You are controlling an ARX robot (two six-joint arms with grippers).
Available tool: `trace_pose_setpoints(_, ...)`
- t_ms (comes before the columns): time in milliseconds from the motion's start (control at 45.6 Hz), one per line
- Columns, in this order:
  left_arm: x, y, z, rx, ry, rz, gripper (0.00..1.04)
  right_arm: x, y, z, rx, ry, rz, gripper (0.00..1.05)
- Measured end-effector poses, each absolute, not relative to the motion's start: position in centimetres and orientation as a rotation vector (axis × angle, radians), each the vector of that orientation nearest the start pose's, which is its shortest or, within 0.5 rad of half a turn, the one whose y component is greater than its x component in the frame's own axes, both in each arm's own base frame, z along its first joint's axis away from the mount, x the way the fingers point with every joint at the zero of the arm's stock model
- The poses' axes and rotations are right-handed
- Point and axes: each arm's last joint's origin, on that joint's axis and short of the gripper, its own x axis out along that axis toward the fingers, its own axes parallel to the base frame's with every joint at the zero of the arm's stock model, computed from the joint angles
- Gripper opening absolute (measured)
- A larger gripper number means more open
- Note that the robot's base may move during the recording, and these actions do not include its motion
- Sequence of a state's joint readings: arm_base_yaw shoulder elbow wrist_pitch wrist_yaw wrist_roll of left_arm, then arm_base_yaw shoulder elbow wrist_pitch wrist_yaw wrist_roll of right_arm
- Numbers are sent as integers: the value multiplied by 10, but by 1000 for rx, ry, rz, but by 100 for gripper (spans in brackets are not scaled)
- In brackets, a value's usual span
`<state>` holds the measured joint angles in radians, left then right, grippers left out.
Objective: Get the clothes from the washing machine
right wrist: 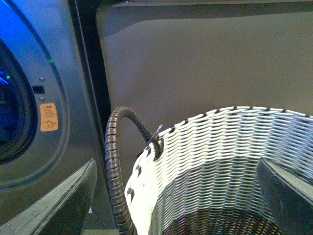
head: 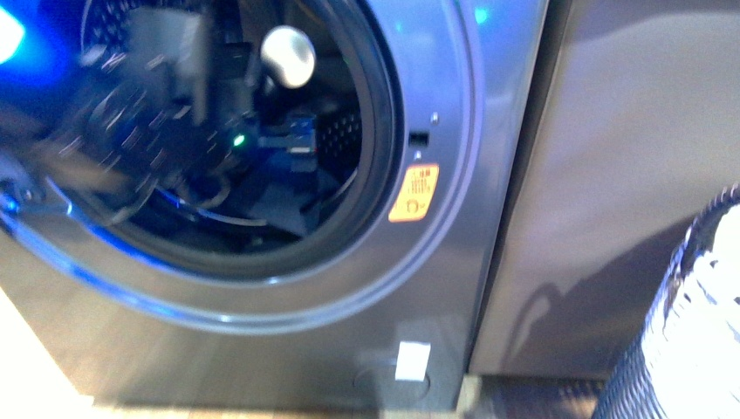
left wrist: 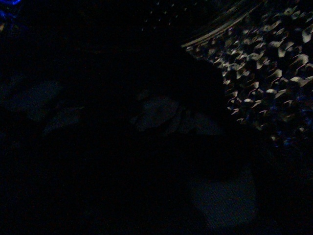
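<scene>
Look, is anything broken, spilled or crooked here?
Nothing stands out. Dark blue clothes lie crumpled inside the washing machine, and the woven basket stands upright beside it. The left wrist view is too dark to check.

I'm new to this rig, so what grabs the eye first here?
The round opening of the washing machine dominates the front view, glowing blue, with the left arm reaching into it above dark navy clothes. To its right, the right gripper hangs open over a white woven basket.
</scene>
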<state>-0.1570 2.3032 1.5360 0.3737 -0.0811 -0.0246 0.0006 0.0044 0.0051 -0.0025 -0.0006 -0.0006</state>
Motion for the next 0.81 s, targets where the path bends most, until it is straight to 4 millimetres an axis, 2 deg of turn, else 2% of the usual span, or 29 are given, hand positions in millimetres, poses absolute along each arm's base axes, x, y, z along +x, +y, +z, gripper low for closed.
trace_pose_setpoints(153,516,-74,129,28,419,-50,98,98,0,165,-1,2,1,97)
trace_pose_setpoints(394,539,-73,137,46,468,-49,98,98,0,165,-1,2,1,97)
trace_pose_setpoints(482,545,-74,126,63,550,-39,98,98,0,165,-1,2,1,97)
trace_pose_setpoints(635,549,-75,107,67,658,-40,98,98,0,165,-1,2,1,97)
trace_pose_setpoints(811,550,-75,106,63,731,-49,98,98,0,165,-1,2,1,97)
